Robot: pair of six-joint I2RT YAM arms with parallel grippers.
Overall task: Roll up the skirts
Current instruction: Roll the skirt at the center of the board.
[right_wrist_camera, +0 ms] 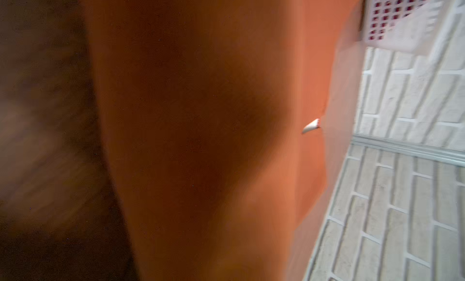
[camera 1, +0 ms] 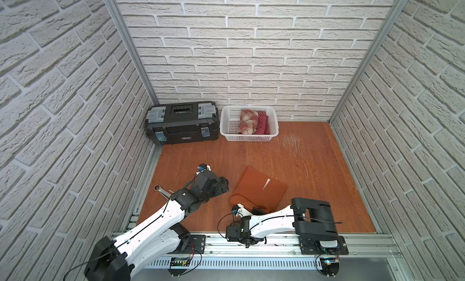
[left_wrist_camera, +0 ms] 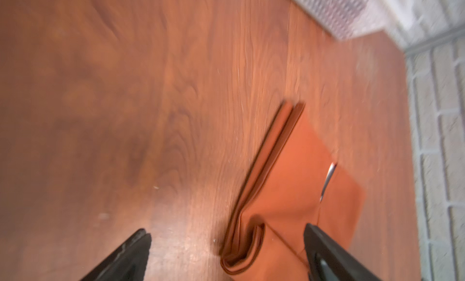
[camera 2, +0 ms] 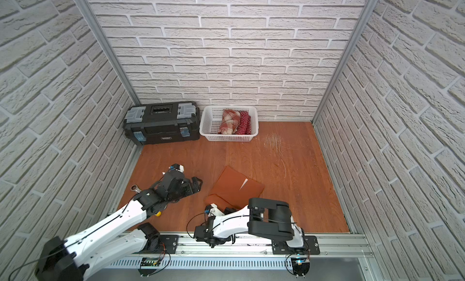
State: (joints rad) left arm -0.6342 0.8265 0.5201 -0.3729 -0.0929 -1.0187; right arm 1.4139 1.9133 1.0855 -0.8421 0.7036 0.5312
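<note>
Right gripper (camera 1: 257,211) sits at the near edge of the rust-orange skirt (camera 1: 256,185), which lies folded on the table (camera 1: 314,179); its grip state cannot be determined. Left gripper (camera 1: 224,184) stands just beside that skirt, jaws apart, empty. Plaid skirt (camera 1: 247,121) and polka-dot skirt (camera 1: 263,123) lie bundled in the far basket (camera 1: 227,123).

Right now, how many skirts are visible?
3: the plaid skirt and the polka-dot skirt in the white basket; the orange skirt on the table. Some may be hidden.

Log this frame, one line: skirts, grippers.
orange skirt: on table, near end curled | plaid skirt, polka-dot skirt: in basket | left gripper: open, empty | right gripper: at orange skirt, state unclear
</note>
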